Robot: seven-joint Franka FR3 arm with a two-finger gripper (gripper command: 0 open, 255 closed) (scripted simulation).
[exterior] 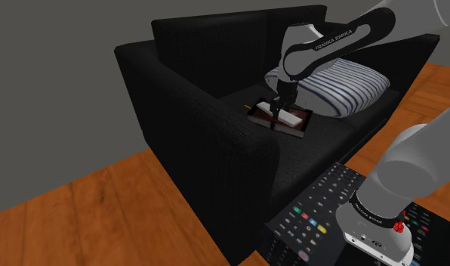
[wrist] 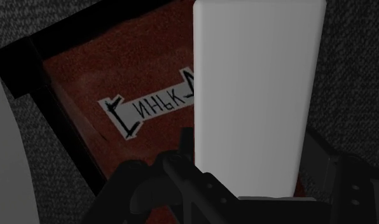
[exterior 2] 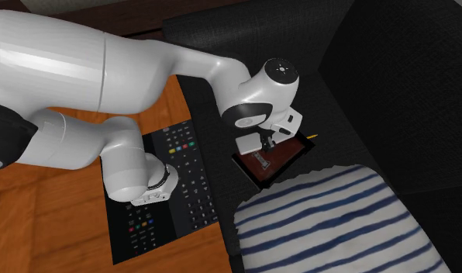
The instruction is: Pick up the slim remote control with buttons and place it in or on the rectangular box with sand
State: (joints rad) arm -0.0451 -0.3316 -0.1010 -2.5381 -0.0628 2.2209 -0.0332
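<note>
- The end effector (wrist: 248,143) is seen closed upon the slim remote control (wrist: 258,83); in the wrist view a black finger (wrist: 182,159) is pressed against each long side of its near end.
- The remote control is rendered as a plain white-grey slab, and no buttons can be made out on it.
- It is held directly over the rectangular box (wrist: 55,102). Whether its far end touches the box's filling cannot be told.
- In the shoulder view the remote control (exterior: 290,119) is seen inside the outline of the box (exterior: 291,133), just beneath the end effector (exterior: 278,112).
- The box has a dark rim and is filled with a reddish-brown grainy layer.
- A white label (wrist: 144,105) lies on that layer. Black angular characters resembling "ИНЬК" are written on it, and its one end is hidden by the remote control.
- The box is set on the seat of a black sofa (exterior: 193,98), just beside a white pillow with dark blue stripes (exterior: 340,87).
- "FRANKA EMIKA" can be read on the arm (exterior: 333,39).
- The stand (exterior: 314,211) is covered with pictures of button-covered remotes and is placed on a wooden floor (exterior: 103,204).
</note>
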